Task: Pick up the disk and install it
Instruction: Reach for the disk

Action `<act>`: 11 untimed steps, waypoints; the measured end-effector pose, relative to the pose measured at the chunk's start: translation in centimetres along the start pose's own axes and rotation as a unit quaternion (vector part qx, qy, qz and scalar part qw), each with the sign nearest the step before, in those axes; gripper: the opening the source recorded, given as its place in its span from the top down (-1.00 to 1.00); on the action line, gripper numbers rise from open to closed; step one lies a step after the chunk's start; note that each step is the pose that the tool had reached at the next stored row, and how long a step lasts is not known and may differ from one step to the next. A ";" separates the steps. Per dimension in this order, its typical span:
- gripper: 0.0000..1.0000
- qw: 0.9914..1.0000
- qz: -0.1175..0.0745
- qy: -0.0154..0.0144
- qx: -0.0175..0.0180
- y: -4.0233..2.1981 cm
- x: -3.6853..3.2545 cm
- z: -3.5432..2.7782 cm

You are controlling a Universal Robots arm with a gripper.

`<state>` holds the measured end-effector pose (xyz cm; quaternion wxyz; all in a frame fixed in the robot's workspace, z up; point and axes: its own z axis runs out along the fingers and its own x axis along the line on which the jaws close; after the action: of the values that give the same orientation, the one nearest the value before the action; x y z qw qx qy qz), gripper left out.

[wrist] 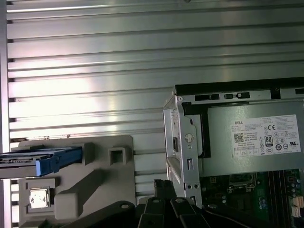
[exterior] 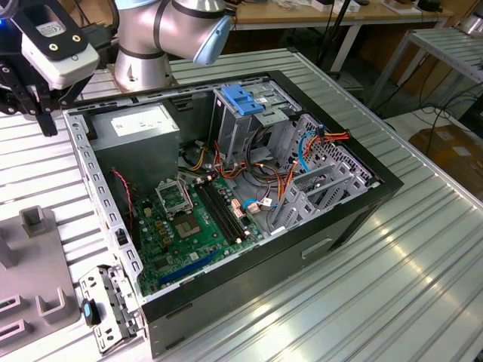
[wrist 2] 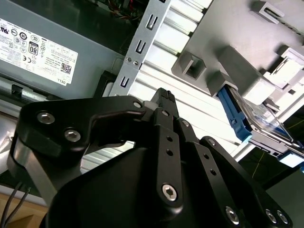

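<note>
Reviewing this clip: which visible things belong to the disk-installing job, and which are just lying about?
Belongs to the job:
disk, sitting in the grey holder
gripper
open computer case

Just lying about:
power supply
motherboard
loose metal bracket beside the case
ribbed table

The jaws are matte black. Near them, the disk (wrist 2: 235, 118) shows blue rails on silver-grey metal, against a plain grey fixture (wrist 2: 228, 23). The desk (wrist: 95, 71) is silver, ribbed in parallel bands. Beside the jaws, the grey power supply (wrist 2: 99, 47) bears a white sticker. Farther off, the motherboard (exterior: 189, 226) is green, with orange, red and blue wires (exterior: 302, 147).
</note>
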<state>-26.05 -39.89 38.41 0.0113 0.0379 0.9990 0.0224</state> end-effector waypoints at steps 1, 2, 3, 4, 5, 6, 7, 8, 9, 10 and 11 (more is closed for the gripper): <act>0.79 1.000 0.000 0.000 0.000 -0.01 0.11 0.01; 0.79 1.000 0.000 0.000 0.000 -0.02 0.22 0.02; 0.79 1.000 0.000 0.000 0.000 -0.03 0.36 0.02; 0.79 1.000 0.000 0.000 0.000 -0.04 0.54 0.02; 0.79 1.000 0.000 0.000 0.000 -0.05 0.65 0.02; 0.79 1.000 0.000 0.000 0.000 -0.06 0.78 0.02; 0.79 1.000 0.000 0.000 0.000 -0.08 0.97 0.02; 0.79 1.000 0.000 0.000 0.000 -0.09 1.17 0.02; 0.79 1.000 0.000 0.000 0.000 -0.10 1.40 0.01; 0.79 1.000 0.000 0.000 0.000 -0.10 1.69 0.00; 0.79 1.000 0.000 0.000 0.000 -0.09 1.87 0.00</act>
<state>-27.92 -39.84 38.37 0.0113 0.0379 0.9990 0.0224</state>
